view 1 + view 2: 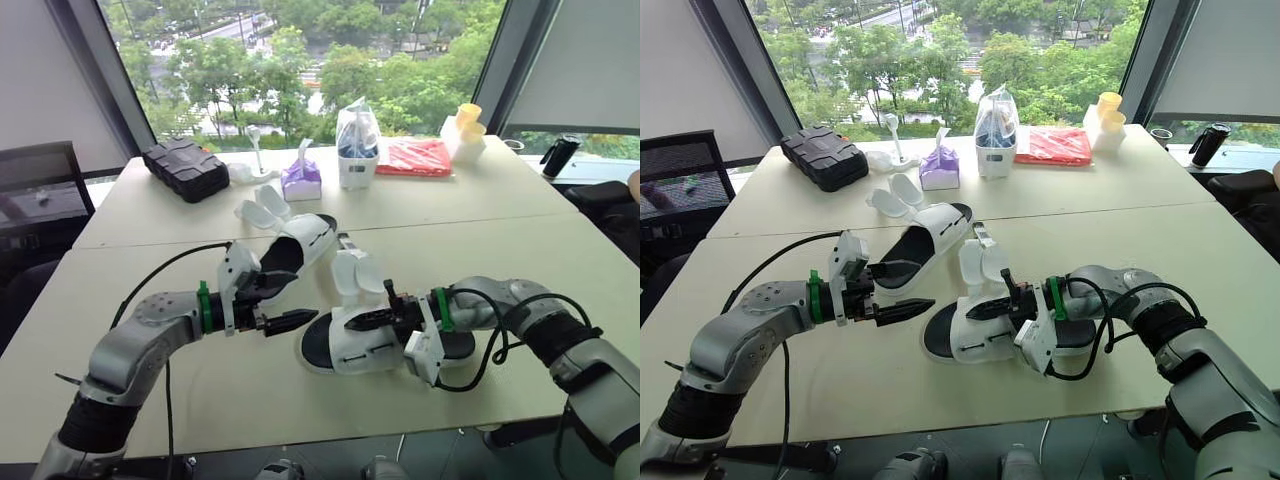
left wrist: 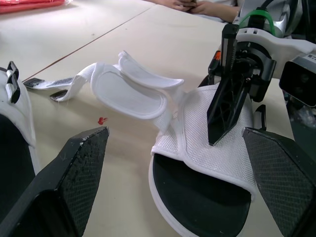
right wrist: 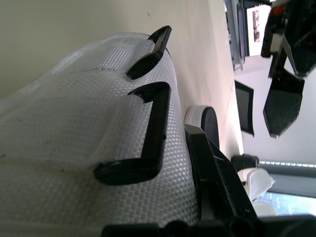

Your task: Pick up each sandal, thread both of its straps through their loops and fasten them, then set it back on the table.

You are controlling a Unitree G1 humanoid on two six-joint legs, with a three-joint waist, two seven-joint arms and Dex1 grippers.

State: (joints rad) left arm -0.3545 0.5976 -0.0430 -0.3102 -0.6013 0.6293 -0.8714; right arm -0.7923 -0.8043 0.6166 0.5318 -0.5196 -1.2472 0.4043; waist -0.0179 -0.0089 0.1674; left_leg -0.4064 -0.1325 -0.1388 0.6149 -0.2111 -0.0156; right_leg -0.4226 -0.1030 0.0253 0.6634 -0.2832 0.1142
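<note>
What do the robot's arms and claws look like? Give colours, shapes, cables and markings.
Both arms, left arm and right arm, are silver-grey shells with black joints, a green wrist ring, a white camera block and a looping black cable. The left claw and right claw are black; the left's fingers are textured wedges.
</note>
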